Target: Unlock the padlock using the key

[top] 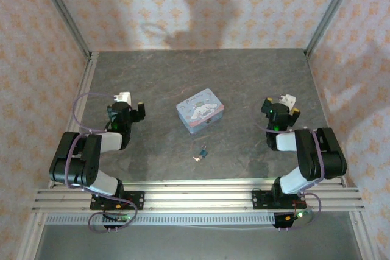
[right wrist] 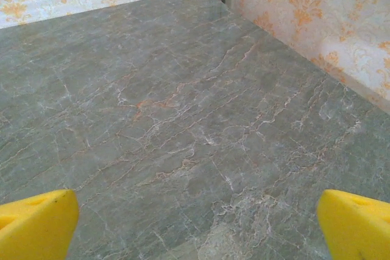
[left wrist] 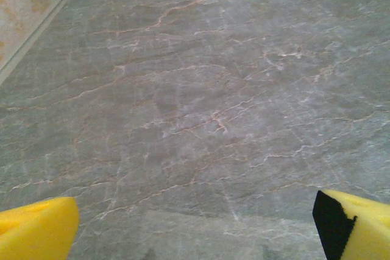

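Observation:
The tiny dark padlock (top: 203, 150) lies on the grey marble table near the front middle, with the small pale key (top: 196, 159) just to its lower left, touching or almost touching it. My left gripper (top: 130, 103) rests at the left, open, far from both. My right gripper (top: 282, 104) rests at the right, also open. In the left wrist view the yellow fingertips (left wrist: 38, 234) stand wide apart over bare table. The right wrist view likewise has yellow fingertips (right wrist: 36, 226) spread with nothing between them.
A pale blue tin (top: 200, 110) with a white cartoon character sits mid-table, behind the padlock. Patterned walls and metal posts (top: 67, 16) enclose the table. A rail (top: 195, 196) runs along the near edge.

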